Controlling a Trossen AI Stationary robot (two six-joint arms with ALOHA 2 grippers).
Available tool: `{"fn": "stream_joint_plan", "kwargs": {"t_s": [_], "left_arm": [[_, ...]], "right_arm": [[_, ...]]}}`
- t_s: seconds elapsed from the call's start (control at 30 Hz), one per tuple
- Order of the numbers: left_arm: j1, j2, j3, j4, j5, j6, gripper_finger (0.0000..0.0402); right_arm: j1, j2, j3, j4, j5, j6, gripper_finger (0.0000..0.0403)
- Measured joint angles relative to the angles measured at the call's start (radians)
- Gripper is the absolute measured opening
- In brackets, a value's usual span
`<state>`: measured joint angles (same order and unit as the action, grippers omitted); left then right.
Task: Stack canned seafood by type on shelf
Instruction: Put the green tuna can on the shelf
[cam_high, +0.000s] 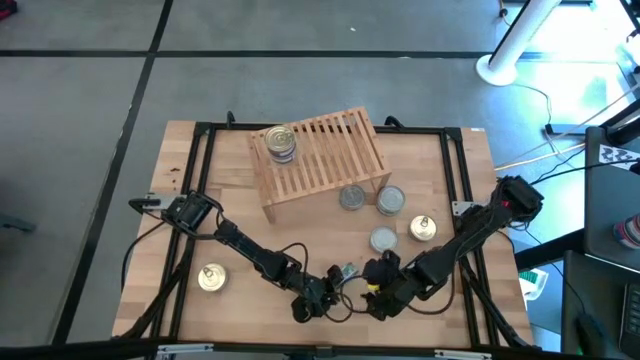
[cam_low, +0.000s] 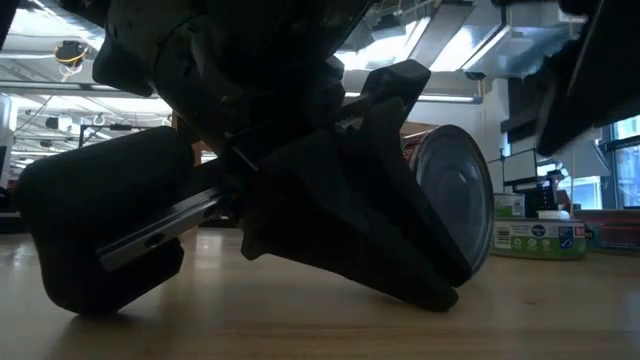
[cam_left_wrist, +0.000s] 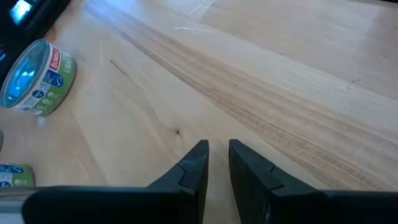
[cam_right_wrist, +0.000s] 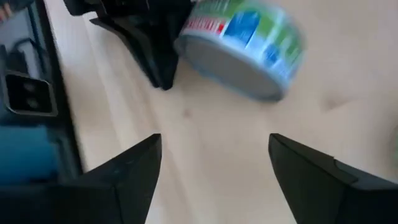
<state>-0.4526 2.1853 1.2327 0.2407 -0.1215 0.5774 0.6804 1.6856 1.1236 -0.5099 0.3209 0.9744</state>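
Dark fingers of the left gripper (cam_low: 400, 250) fill most of the low view, tips down on the table (cam_high: 230, 300), with a tin on edge (cam_low: 455, 205) just behind them, its silver face turned toward the camera. From above, this gripper (cam_high: 305, 305) sits near the front edge of the table, its fingers nearly pressed together with only a narrow slit between them and nothing held; the left wrist view shows bare wood ahead of the tips (cam_left_wrist: 214, 158). Right gripper (cam_high: 378, 300) is just beside it at the front edge, fingers spread wide and empty; its wrist view (cam_right_wrist: 214, 158) looks onto the green-and-blue labelled tin (cam_right_wrist: 245, 46), lying tilted on the wood next to the left arm's fingers (cam_right_wrist: 152, 46). Shelf (cam_high: 325, 155) stands toward the back of the table, slightly skewed, with a stack of tins (cam_high: 281, 143) on its left end; count in the stack cannot be read. Loose tins on the table: two silver-topped ones (cam_high: 352, 197) (cam_high: 391, 201) just in front of the shelf, another silver one (cam_high: 383, 239) nearer the front, a gold-topped one (cam_high: 424, 229) to its right, and a gold-topped one (cam_high: 211, 277) well apart at front left.
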Motion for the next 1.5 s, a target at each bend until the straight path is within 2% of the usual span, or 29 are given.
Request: {"fn": "stream_joint_plan", "kwargs": {"t_s": [0.23, 0.33, 0.43, 0.67, 0.83, 0.97, 1.33, 1.5], "left_arm": [[0.000, 0.000, 0.000, 0.001, 0.000, 0.000, 0.0060], [0.000, 0.000, 0.000, 0.001, 0.000, -0.008, 0.0060], [0.000, 0.000, 0.000, 0.001, 0.000, -0.025, 0.0060], [0.001, 0.000, 0.000, 0.002, 0.000, -0.026, 0.0060], [0.001, 0.000, 0.001, 0.002, 0.001, -0.027, 0.0060], [0.001, 0.000, 0.001, 0.002, 0.001, -0.028, 0.0060], [0.002, 0.000, 0.001, 0.002, 0.002, -0.026, 0.0060], [0.002, 0.000, 0.001, 0.002, 0.002, -0.025, 0.0060]], "right_arm": [[0.000, -0.016, 0.001, -0.006, 0.115, -0.572, 0.0294], [-0.013, -0.016, 0.001, -0.008, 0.158, -0.717, 0.0294], [-0.044, -0.016, 0.001, -0.008, 0.154, -0.745, 0.0294], [-0.152, -0.015, 0.001, 0.036, 0.004, -0.754, 0.0294], [-0.189, -0.015, 0.001, 0.085, -0.141, -0.906, 0.0294], [-0.203, -0.015, 0.001, 0.105, -0.149, -0.956, 0.0294], [-0.224, -0.014, 0.001, 0.121, -0.201, -0.966, 0.0294], [-0.223, 0.027, 0.001, 0.142, -0.205, -0.983, 0.0294]]}}
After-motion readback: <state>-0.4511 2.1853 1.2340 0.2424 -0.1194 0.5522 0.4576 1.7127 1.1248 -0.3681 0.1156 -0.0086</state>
